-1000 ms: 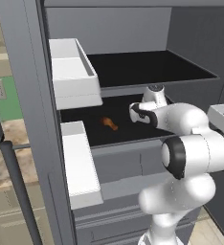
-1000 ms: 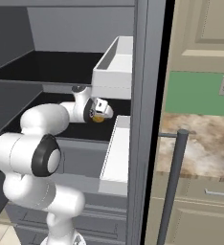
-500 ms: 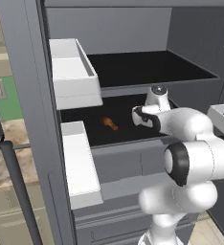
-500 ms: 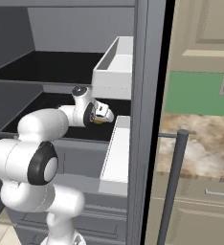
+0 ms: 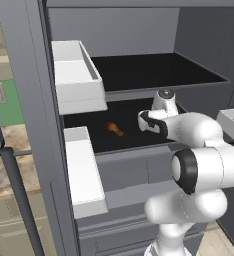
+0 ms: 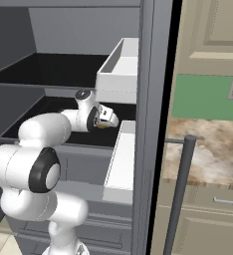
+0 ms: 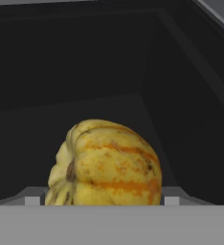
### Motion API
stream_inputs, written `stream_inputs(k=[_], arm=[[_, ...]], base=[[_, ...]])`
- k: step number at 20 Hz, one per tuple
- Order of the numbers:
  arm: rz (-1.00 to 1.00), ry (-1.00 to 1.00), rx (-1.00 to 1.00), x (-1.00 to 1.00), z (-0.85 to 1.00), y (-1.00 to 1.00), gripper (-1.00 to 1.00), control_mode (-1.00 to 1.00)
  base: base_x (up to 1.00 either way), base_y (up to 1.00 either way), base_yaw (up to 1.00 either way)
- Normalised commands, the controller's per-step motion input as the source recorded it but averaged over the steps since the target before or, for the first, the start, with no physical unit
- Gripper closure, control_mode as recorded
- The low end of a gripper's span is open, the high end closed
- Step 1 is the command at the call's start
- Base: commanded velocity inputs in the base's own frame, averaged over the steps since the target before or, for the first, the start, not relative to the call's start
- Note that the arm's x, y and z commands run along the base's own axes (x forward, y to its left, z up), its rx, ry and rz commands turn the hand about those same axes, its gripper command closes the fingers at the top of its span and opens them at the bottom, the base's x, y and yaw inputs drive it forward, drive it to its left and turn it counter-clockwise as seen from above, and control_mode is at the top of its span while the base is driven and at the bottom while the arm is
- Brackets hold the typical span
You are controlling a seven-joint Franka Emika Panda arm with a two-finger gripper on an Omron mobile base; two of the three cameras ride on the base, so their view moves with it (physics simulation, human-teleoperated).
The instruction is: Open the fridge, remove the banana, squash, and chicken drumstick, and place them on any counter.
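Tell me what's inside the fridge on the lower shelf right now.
On the fridge's lower shelf lie the chicken drumstick and, at the gripper, the squash. The arm covers the shelf's right part, so anything there is hidden.

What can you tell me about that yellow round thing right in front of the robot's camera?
That is the squash: a small, rounded fruit, pale yellow with orange streaks, brown speckles and shallow ribs running to a dimple on its left side. Its skin looks matte and firm. It sits low in the hand view, between the gripper tips, inside the dark lower compartment of the fridge. Whether the tips press it cannot be told.
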Motion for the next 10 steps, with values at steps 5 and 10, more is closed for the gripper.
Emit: stream_inputs(k=[5,10], arm=[[0.05,-0.14,0.00,-0.78,0.14,0.00,1.00,-1.00],[0.12,-0.20,0.00,-1.00,0.43,0.00,1.00,-1.00]], base=[[0.00,0.00,0.00],[0.00,0.00,0.00]])
